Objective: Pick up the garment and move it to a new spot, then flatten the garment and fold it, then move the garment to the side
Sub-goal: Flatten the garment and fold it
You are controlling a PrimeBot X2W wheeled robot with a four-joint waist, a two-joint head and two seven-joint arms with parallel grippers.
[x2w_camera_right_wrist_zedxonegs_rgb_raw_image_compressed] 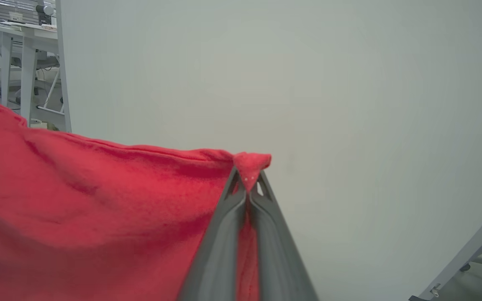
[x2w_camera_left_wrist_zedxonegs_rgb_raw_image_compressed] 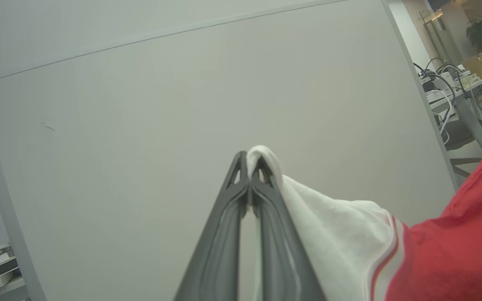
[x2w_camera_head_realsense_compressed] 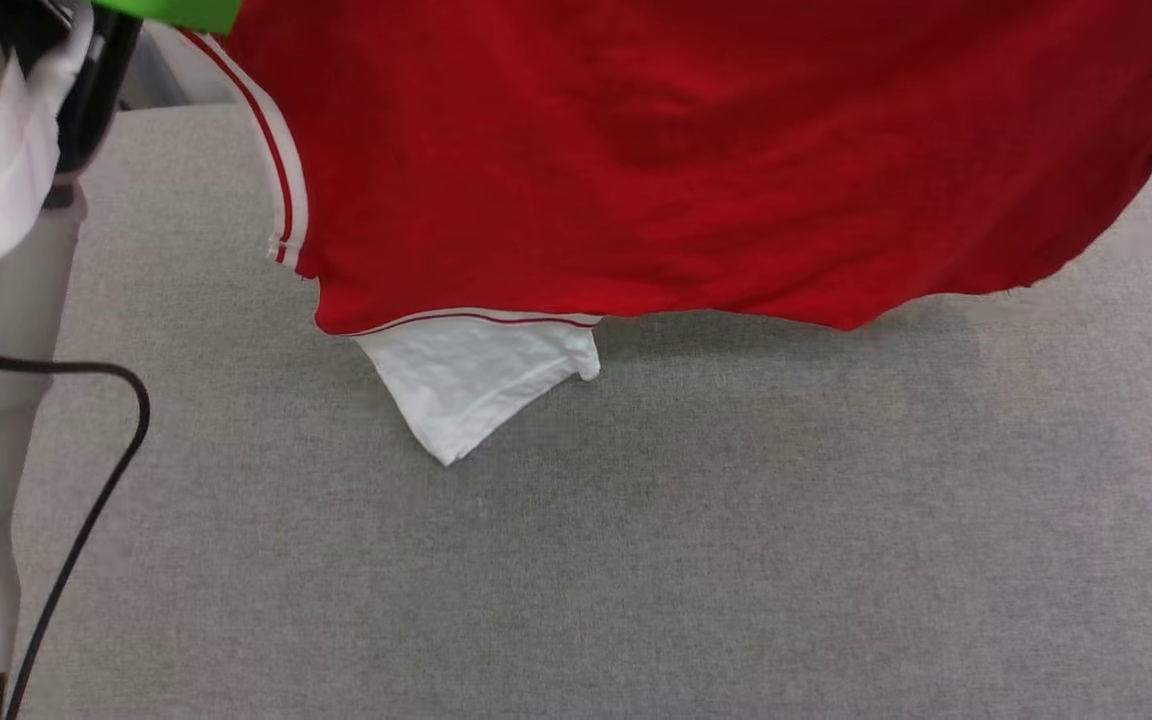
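**Desk:** What have your claws got, closest in?

**Me:** My left claw point(x2w_camera_left_wrist_zedxonegs_rgb_raw_image_compressed: 249, 167) is clamped tight on a fold of the white sleeve point(x2w_camera_left_wrist_zedxonegs_rgb_raw_image_compressed: 333, 234), with a nub of cloth poking past the tips. My right claw point(x2w_camera_right_wrist_zedxonegs_rgb_raw_image_compressed: 248, 175) is pinched closed the same way on a red corner of the garment point(x2w_camera_head_realsense_compressed: 686, 150).

**Desk:** Why two grips so far apart?

**Me:** So the cloth hangs spread between them like a sheet instead of bunching. From the head camera, the red body stretches across the top in a shallow sag. What I take for the second sleeve point(x2w_camera_head_realsense_compressed: 476, 385) dangles below its lower edge.

**Desk:** Is it off the counter?

**Me:** The body is. It throws a shadow on the grey counter point(x2w_camera_head_realsense_compressed: 636, 580) underneath. I can't tell whether the dangling sleeve's tip brushes the surface. A dark cable point(x2w_camera_head_realsense_compressed: 86, 500) loops down off my left arm, clear of the cloth. I'd judge this is the carry to a new spot, with flattening and folding not yet done. The bare stretch in front gives me room to lay it down.

**Desk:** And further out?

**Me:** A plain pale wall panel point(x2w_camera_left_wrist_zedxonegs_rgb_raw_image_compressed: 182, 104) sits behind both claws. Past its edge is a desk point(x2w_camera_left_wrist_zedxonegs_rgb_raw_image_compressed: 454, 92) cluttered with cables, well apart from the shirt.
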